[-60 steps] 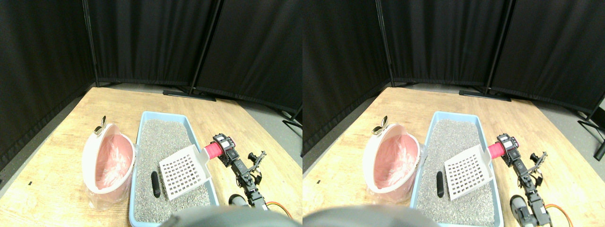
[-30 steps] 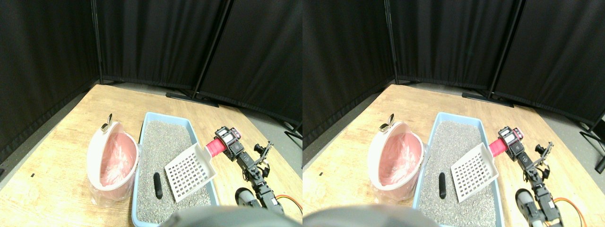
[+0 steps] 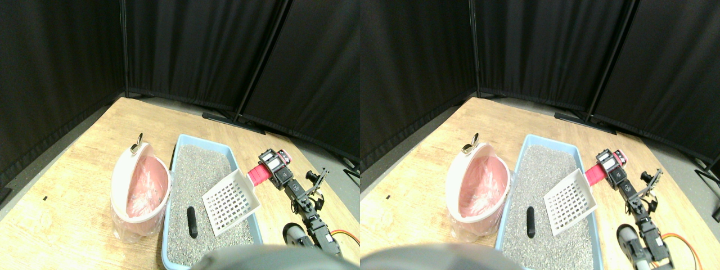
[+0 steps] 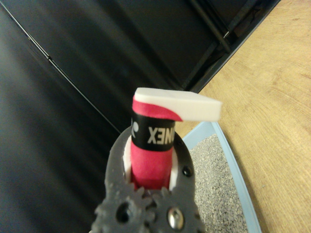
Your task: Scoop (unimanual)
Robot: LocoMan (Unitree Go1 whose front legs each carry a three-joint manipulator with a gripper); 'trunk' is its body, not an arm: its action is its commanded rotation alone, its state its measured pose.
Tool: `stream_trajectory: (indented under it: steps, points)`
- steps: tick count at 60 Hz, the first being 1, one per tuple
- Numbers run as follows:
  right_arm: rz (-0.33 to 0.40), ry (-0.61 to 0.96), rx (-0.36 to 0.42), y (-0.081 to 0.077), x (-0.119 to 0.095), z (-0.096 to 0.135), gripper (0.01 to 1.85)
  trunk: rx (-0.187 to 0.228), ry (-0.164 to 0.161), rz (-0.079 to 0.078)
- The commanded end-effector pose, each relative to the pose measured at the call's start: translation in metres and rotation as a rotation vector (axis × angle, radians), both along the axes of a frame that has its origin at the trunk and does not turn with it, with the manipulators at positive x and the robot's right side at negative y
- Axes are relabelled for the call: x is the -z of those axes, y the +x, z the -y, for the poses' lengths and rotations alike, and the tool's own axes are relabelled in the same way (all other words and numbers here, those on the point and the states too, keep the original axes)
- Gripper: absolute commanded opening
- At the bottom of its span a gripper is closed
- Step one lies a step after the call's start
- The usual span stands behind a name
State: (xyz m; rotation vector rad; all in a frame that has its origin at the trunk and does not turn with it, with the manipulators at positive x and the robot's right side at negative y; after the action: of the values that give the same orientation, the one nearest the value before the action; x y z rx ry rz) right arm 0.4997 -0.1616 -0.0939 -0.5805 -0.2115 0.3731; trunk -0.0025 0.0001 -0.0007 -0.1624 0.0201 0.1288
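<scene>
A white slotted scoop (image 3: 230, 202) hangs tilted over the right side of the grey litter (image 3: 197, 174) in the blue tray (image 3: 181, 139). My right gripper (image 3: 274, 166) is shut on its red wrapped handle (image 3: 257, 175), just outside the tray's right rim. A small dark oblong lump (image 3: 192, 221) lies on the litter left of the scoop's blade, apart from it. In the wrist view the red handle (image 4: 150, 165) sits between the jaws of the gripper (image 4: 151, 150), with the handle's white tip (image 4: 177, 104) beyond it.
A white bin (image 3: 140, 188) lined with pink plastic stands tilted against the tray's left side, a metal clip (image 3: 136, 145) on its far rim. Black curtain panels on stands close off the back. An orange cable (image 3: 343, 235) runs by the arm at lower right.
The whole picture has shifted, so the camera moved. The scoop keeps about the same place over the tray's right side, and the dark lump has not moved.
</scene>
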Motion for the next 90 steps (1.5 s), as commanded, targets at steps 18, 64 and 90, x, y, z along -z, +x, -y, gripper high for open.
stream_trajectory:
  steps: [18,64,90]
  points:
    - [0.063,-0.012,-0.104,-0.002,0.002,-0.024,0.05,-0.028,-0.012,-0.02]
    - [-0.323,0.162,-0.227,-0.043,0.082,-0.099,0.05,-0.021,-0.039,-0.044]
    - [-0.373,0.475,-0.129,-0.021,0.068,-0.073,0.05,-0.016,-0.036,-0.051]
